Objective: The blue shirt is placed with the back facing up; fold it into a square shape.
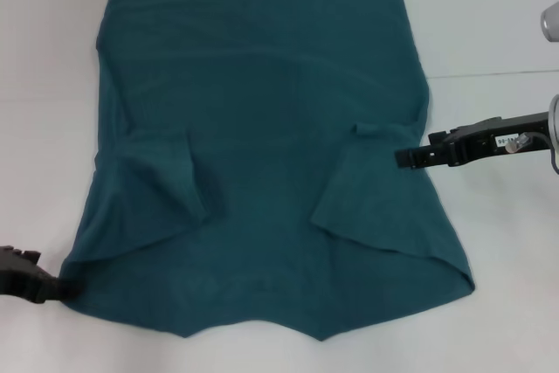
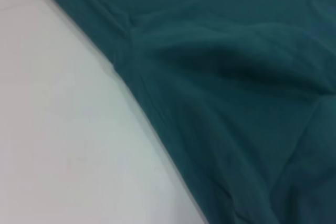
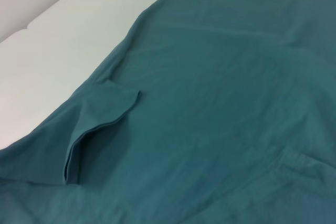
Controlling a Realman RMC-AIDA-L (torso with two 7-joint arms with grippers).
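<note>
left claw (image 1: 52, 287) low at the near left, touching the near-left corner of the blue shirt (image 1: 262, 120); can't tell if its fingers are open or closed. shirt lies spread flat on the white table (image 1: 489, 15), filling the middle, both sleeves folded in over the body, near edge wavy. right claw (image 1: 403, 158) farther back on the right, reaching in from the right side, tip at the shirt's right edge beside the folded sleeve (image 1: 362, 172); can't tell its opening either. far edge of the shirt straight, near the table's far side.
</note>
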